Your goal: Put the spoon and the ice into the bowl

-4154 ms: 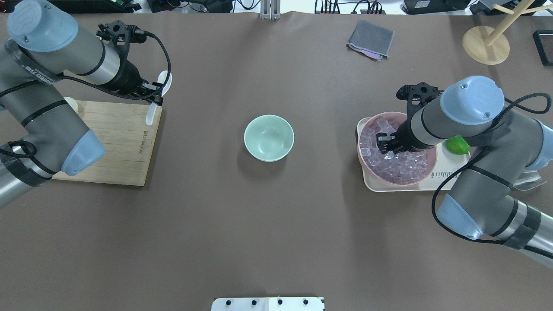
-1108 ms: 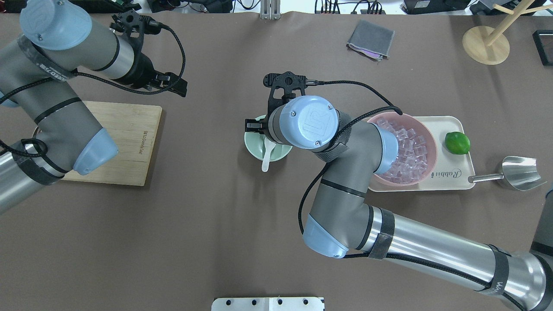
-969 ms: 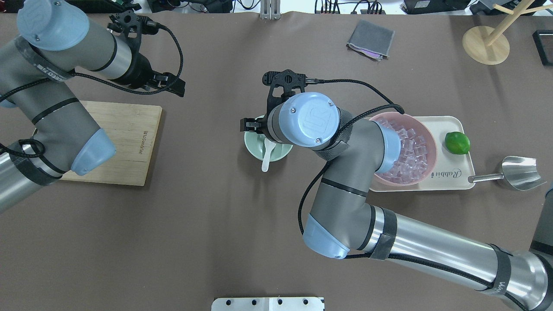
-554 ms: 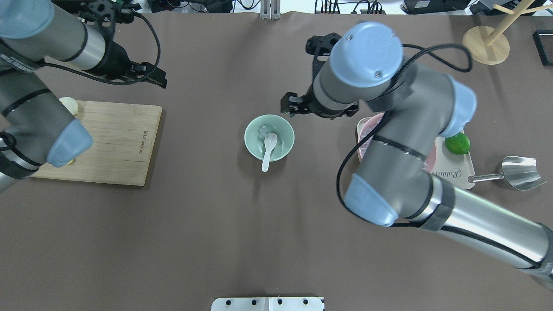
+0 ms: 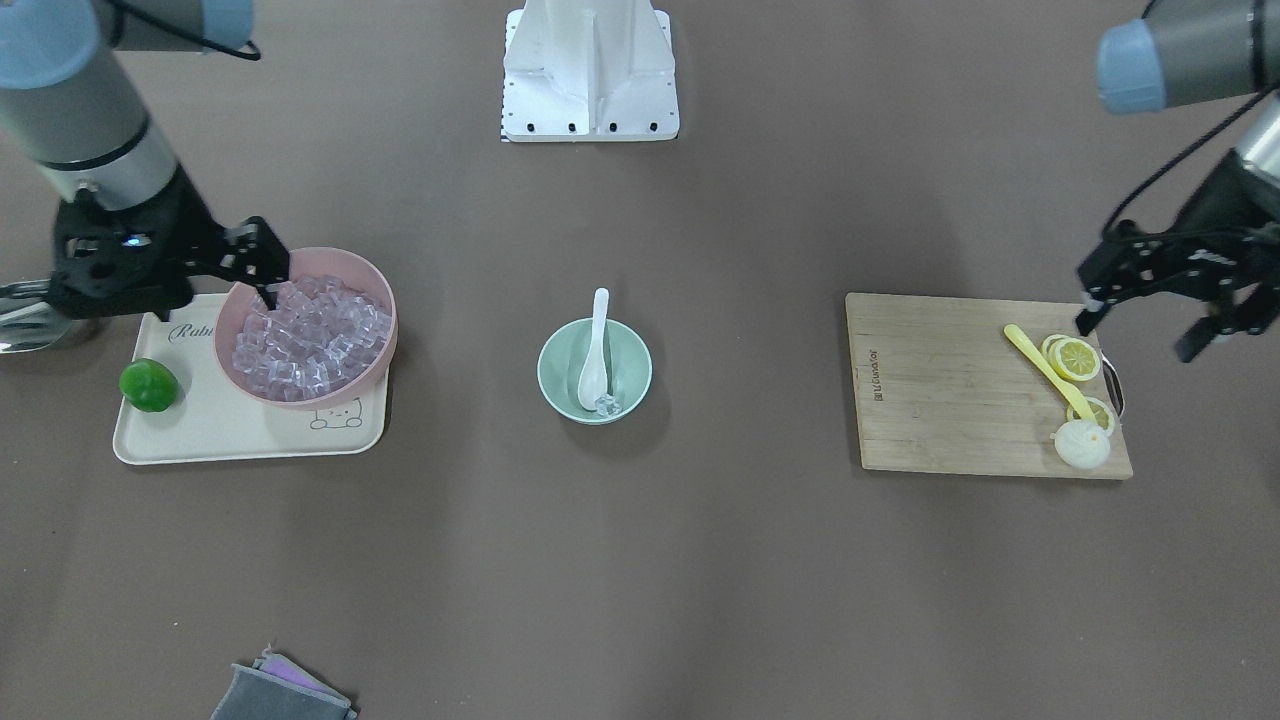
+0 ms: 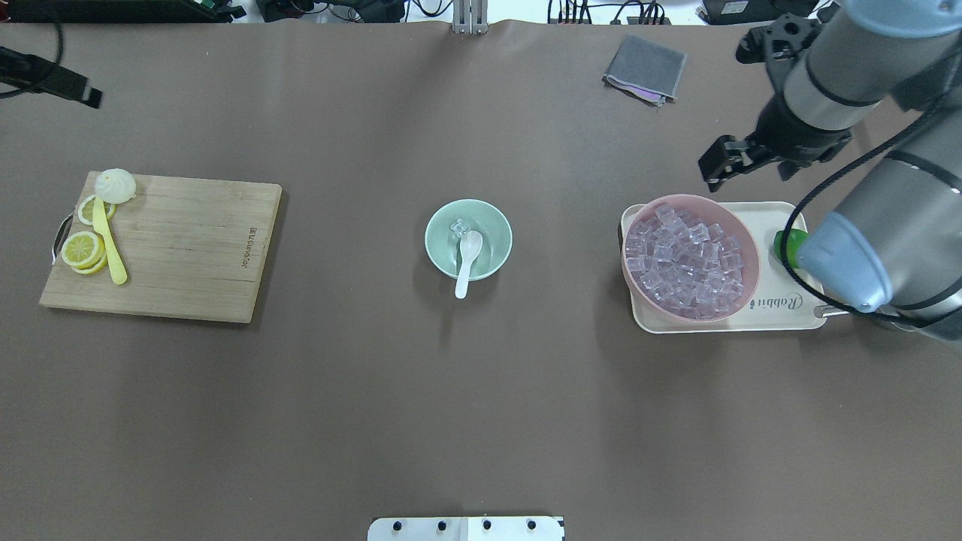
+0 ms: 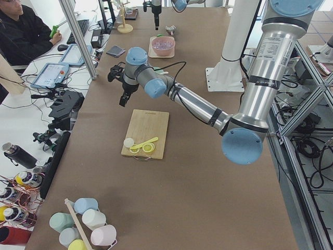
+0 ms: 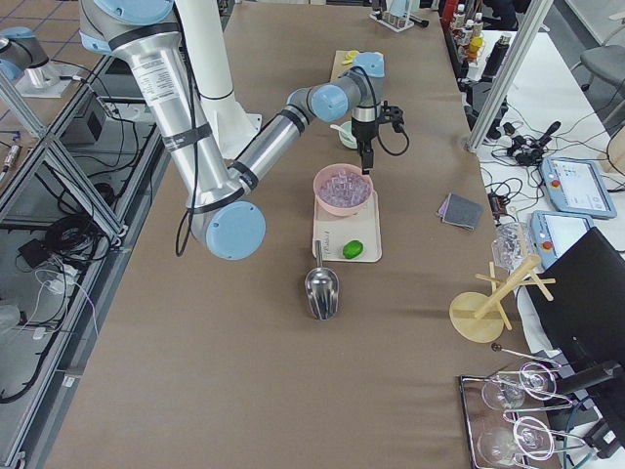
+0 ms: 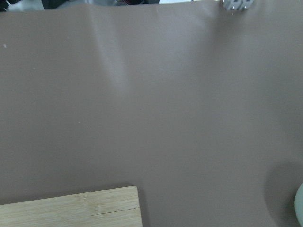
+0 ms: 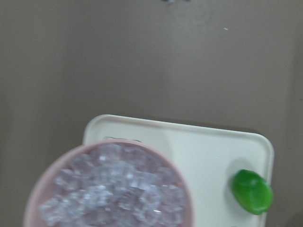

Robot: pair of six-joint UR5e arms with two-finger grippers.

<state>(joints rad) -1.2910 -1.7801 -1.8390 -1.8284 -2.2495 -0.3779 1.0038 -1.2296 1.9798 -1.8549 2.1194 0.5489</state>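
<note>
Bowl (image 5: 632, 360) stands at the table's middle in the front-facing view. The spoon (image 5: 594, 355) lies in it, scoop down, with its handle over the rim toward the robot's edge. The ice (image 5: 607, 405), one clear cube, rests beside the scoop. Bare table spreads wide on every side. The right gripper (image 5: 268, 262) hangs by the pink bowl (image 5: 388, 318) of cubes, jaws apart and empty. The left gripper (image 5: 1138, 332), also spread and empty, hovers at the cutting board's (image 5: 940, 400) end by the table's left edge.

From overhead, the right gripper shows past the tray's (image 6: 789, 319) far edge, and the left one shows at the far left corner, half cut off. Both are well apart from the bowl.

In the left side view the near arm reaches above the table just beyond the board.

In the right side view the near arm's gripper hangs above the pink bowl, and a metal scoop (image 8: 320, 283) lies between the tray and the table's right edge.

The left wrist camera sees bare table and a board corner.

The right wrist camera sees the pink bowl, the tray and a lime (image 10: 252, 191).
</note>
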